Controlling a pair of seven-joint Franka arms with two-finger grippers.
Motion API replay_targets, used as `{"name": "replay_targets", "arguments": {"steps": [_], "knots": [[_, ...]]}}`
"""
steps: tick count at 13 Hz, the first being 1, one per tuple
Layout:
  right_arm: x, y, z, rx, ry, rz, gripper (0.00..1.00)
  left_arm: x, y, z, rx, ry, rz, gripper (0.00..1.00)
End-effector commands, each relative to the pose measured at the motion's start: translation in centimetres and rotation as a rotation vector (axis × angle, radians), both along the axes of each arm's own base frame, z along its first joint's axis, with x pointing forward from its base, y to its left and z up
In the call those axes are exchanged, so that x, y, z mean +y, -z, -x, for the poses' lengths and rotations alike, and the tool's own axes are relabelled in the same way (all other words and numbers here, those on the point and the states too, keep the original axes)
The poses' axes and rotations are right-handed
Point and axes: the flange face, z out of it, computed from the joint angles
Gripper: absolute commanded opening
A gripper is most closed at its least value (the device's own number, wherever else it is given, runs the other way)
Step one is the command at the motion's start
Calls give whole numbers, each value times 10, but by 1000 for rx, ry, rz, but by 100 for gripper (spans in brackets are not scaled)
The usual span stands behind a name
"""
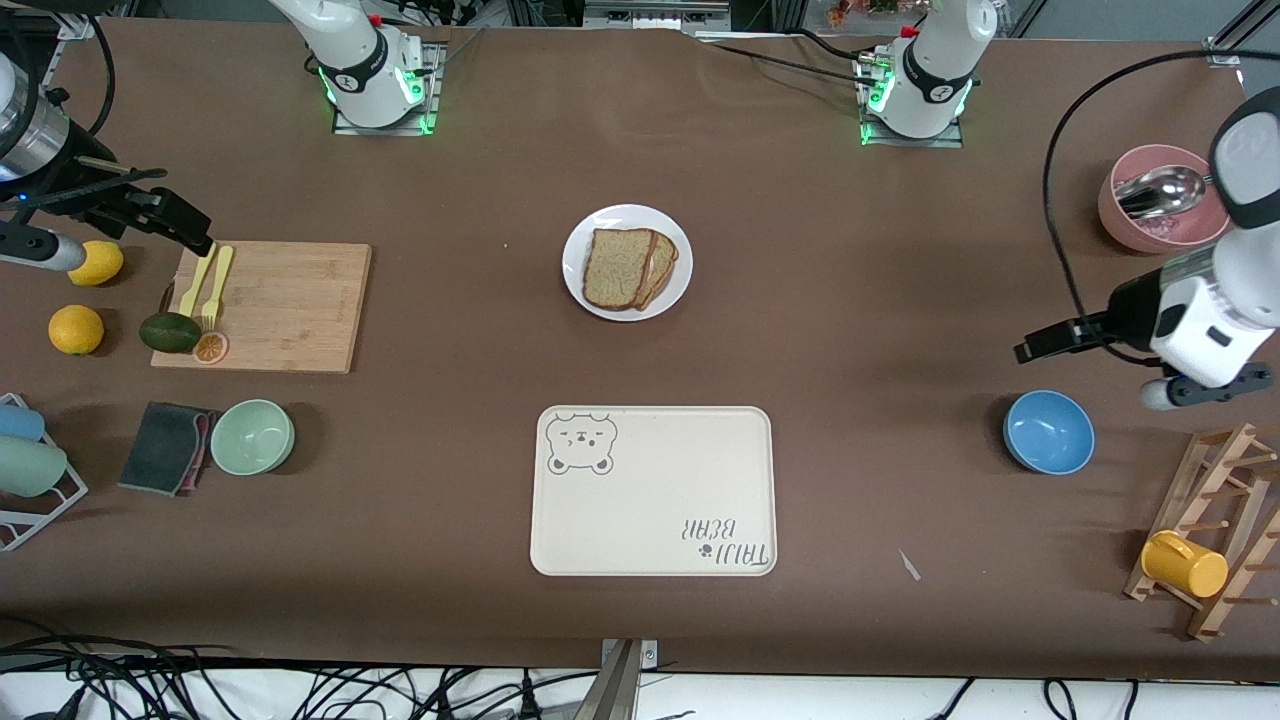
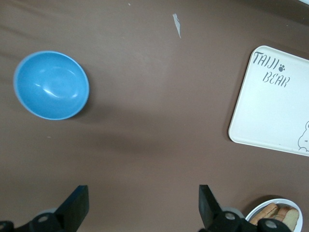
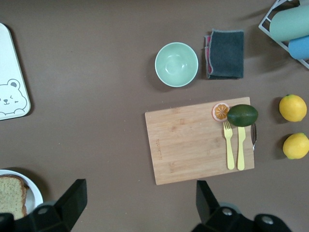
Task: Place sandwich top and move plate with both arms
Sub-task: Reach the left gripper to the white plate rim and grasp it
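The white plate (image 1: 583,285) sits mid-table, between the arm bases and the cream tray. The tan sandwich top (image 1: 615,268) lies on it, on top of another slice whose edge shows beside it. My left gripper (image 1: 1028,350) is open and empty, up over bare table near the blue bowl at the left arm's end. In the left wrist view (image 2: 143,205) the plate (image 2: 295,204) and bread (image 2: 271,212) show at a corner. My right gripper (image 1: 198,238) is open and empty over the cutting board's end. In the right wrist view (image 3: 140,202) the plate (image 3: 33,189) and bread (image 3: 10,195) show.
The cream bear tray (image 1: 653,490) lies nearer the front camera than the plate. A blue bowl (image 1: 1048,430), a pink bowl with a spoon (image 1: 1160,205) and a cup rack (image 1: 1200,540) stand at the left arm's end. A cutting board (image 1: 280,305), lemons, a green bowl (image 1: 252,436) and a cloth are at the right arm's end.
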Motion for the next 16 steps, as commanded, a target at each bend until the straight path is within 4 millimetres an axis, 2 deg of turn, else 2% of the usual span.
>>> {"name": "replay_targets", "arguments": {"steps": [1,3,6,8,10,11,12,13,16], "knots": [[-4,3,-1,-6,-23,-36,100,-25,44,22,5,-24,77,100],[1,2,0,-3,-24,-55,100,-51,77,31,-23,-56,194,100],[2,0,0,-16,-19,-56,100,-73,101,56,17,-40,260,100],[3,-3,1,-22,-21,-56,100,-109,133,84,46,-13,250,100],[1,-3,1,-23,-20,-57,100,-154,168,120,38,31,245,100],[0,-3,0,-23,-23,-56,100,-180,178,135,40,36,279,100],[1,-4,1,-25,-26,-56,100,-192,188,147,17,13,293,100],[3,-4,1,-25,-27,-56,100,-213,194,159,-6,1,312,100],[6,0,-2,-17,-27,-57,100,-259,200,179,2,-6,395,100]]}}
